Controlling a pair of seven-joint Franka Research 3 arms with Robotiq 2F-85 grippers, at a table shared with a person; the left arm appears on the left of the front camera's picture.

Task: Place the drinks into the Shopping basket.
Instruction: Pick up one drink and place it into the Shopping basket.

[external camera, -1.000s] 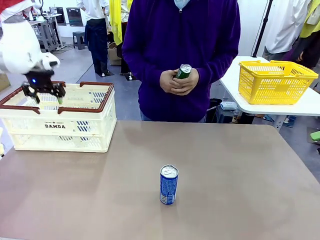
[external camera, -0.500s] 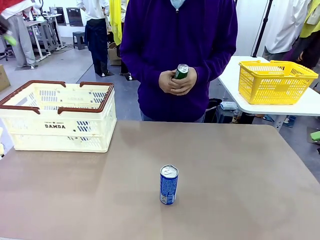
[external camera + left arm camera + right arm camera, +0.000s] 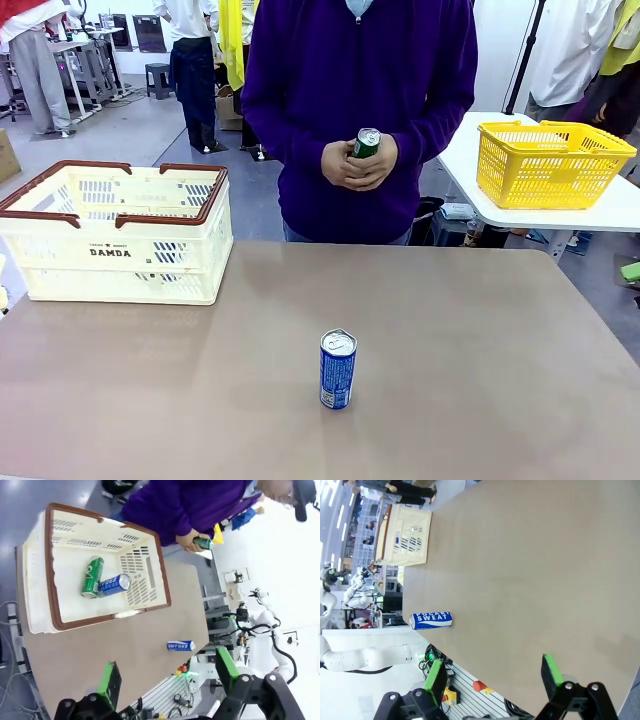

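Tabletop (image 3: pixel 480 330): blue can (image 3: pixel 337 370) upright (mid-table), Shopping basket (image 3: pixel 120 250) far-left; left gripper (image 3: pixel 166 660), right gripper (image 3: pixel 492 661) both gaping, empty.

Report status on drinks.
Left gripper, right gripper open, empty. Basket holds one green can, one blue can. Second blue can upright mid-table; second green can in person's hands. Nothing blocking.

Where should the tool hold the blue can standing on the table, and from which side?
Grip the blue can across the middle of its body, probably coming level from the robot's side. It stands upright and slim, its straight wall offers two opposite faces, and nothing stands close beside it.
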